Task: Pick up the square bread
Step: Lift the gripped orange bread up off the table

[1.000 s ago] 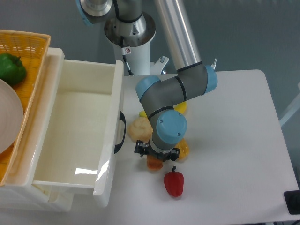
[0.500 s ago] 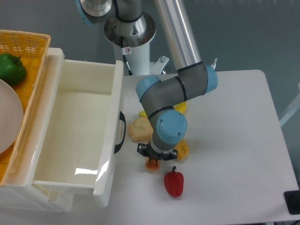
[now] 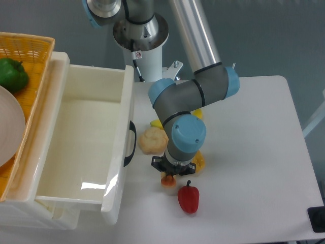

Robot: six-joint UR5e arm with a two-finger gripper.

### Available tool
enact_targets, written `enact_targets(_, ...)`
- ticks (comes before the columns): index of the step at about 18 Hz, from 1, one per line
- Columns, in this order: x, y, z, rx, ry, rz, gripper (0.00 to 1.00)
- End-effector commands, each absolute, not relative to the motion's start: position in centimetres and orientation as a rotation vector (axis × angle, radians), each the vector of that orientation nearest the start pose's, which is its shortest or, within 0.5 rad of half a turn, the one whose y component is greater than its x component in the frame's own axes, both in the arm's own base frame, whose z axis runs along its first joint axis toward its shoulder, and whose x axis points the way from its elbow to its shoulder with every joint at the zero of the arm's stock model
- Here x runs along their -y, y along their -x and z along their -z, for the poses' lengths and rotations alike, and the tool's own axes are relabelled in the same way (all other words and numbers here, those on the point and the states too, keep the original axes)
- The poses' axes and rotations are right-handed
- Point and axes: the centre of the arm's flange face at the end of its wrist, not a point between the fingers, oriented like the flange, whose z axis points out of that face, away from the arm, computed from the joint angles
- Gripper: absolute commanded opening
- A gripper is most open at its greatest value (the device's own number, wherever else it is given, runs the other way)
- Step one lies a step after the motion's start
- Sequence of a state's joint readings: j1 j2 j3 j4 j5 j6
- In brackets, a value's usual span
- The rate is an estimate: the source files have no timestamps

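Only a blocky orange-brown corner of the square bread (image 3: 168,180) shows below the claw (image 3: 171,174)

You'll see the gripper (image 3: 169,173) has narrowed since a second ago: its jaws, then spread wide either side of the square bread (image 3: 167,180), now pinch it. The arm's wrist has shifted slightly toward the red pepper (image 3: 188,199), and the bread sits a little nearer the pepper than before.
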State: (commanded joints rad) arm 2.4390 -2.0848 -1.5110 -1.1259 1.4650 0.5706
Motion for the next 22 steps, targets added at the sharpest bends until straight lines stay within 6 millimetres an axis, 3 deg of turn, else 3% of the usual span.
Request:
enact_targets(4,-53.1,40.6,-28.5,0.275,3.052,0.110,0.00)
enact_targets(7,-51.9,41.0,-30.5,0.245,3.047,0.093,0.00)
enact_targets(14,-49.4,40.6,-35.1,-0.045,3.030,0.036,0.00)
enact_targets(22,-48.2,41.5,-35.7,-0.060,3.023,0.026,0.00)
